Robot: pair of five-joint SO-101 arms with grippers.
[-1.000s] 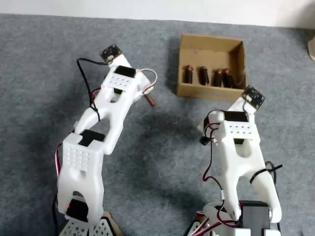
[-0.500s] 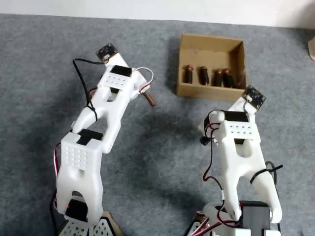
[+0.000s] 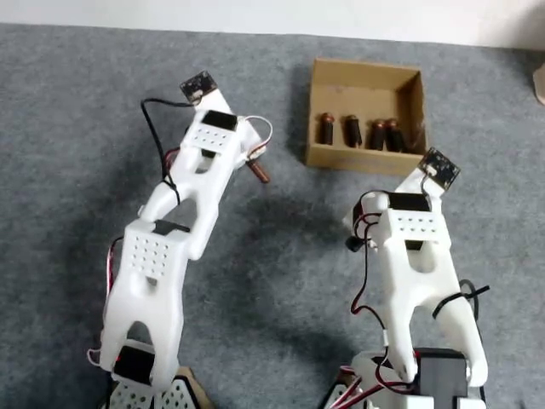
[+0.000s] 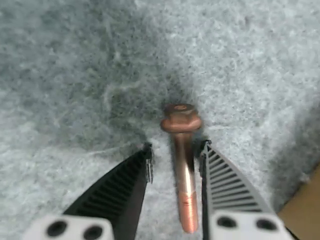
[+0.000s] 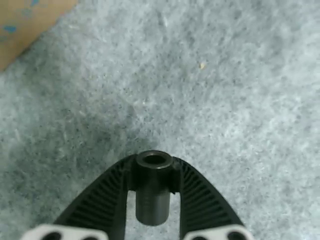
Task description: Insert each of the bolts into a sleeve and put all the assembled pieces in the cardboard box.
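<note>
A copper bolt (image 4: 182,175) lies on the grey carpet between the fingers of my left gripper (image 4: 175,147), which is open; the shaft rests against one finger, with a gap to the other. From above, the bolt (image 3: 258,173) pokes out beside the left gripper (image 3: 249,160), left of the cardboard box (image 3: 362,159). My right gripper (image 5: 154,167) is shut on a black sleeve (image 5: 152,200), whose open bore faces outward. The high view shows that sleeve (image 3: 350,244) held low, just in front of the box. Several assembled pieces (image 3: 352,129) lie inside the box.
Grey carpet covers the whole table. A corner of the box (image 5: 30,25) appears in the right wrist view, and its edge (image 4: 305,215) in the left wrist view. The open floor of the box (image 3: 362,89) lies behind the row of pieces.
The left arm's wrist swung a little left, then back right and forward, while the bolt stayed in place. The right arm and its sleeve have not moved.
</note>
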